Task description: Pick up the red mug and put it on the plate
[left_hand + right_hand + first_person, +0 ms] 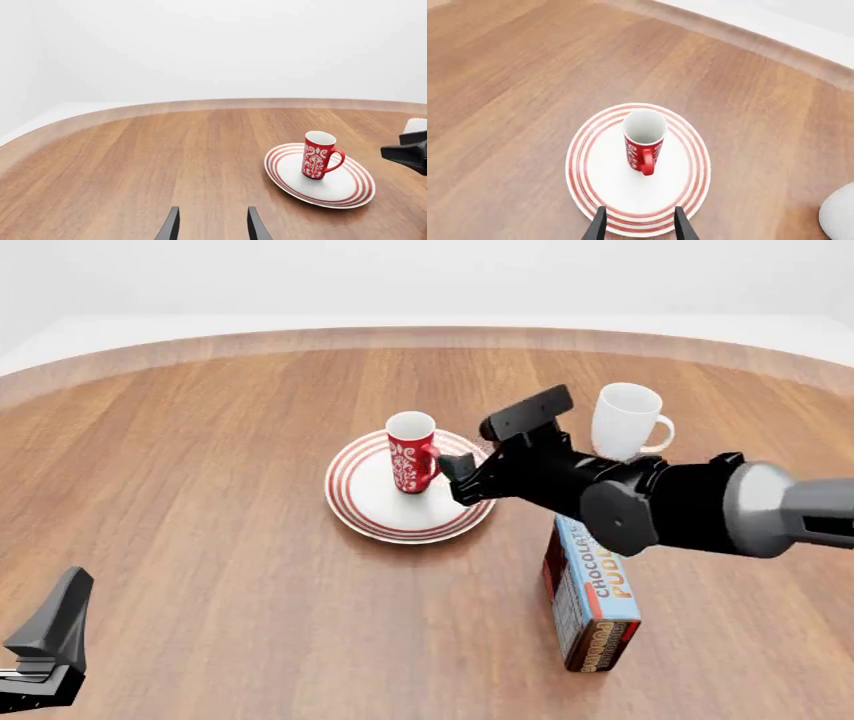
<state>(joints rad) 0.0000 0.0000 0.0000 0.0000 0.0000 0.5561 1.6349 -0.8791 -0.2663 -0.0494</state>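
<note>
Front view shows the red mug (pixel 412 452) standing upright on the plate (pixel 363 510), near its middle, with the handle turned toward the right pincer (pixel 461 478). That pincer hangs just beside the mug on the handle side, apart from it, and the right wrist view shows its fingers (pixel 598 226) spread wide with nothing between them, the mug's white inside (pixel 645 126) straight ahead over the plate's near rim (pixel 640 225). So the placing looks done, to my eye, and what remains is getting the arm clear. The risk sits there: the handle (pixel 646 162) points at the open fingers, so a careless sideways swing or a forward drift could catch the loop and drag or tip the mug, which is tall and narrow and would likely topple easily. A low retreat could also clip the plate's rim and slide the whole plate across the bench (pixel 200 490). Behind the right arm stands a white mug (pixel 627 420) and in front of the arm a chocolate pudding box (pixel 591 600), the box lying down and close under the forearm, so pulling back low might knock it. The left pincer (pixel 212 225) is open, empty and parked well away at the near left of the bench, no threat to anything.
</note>
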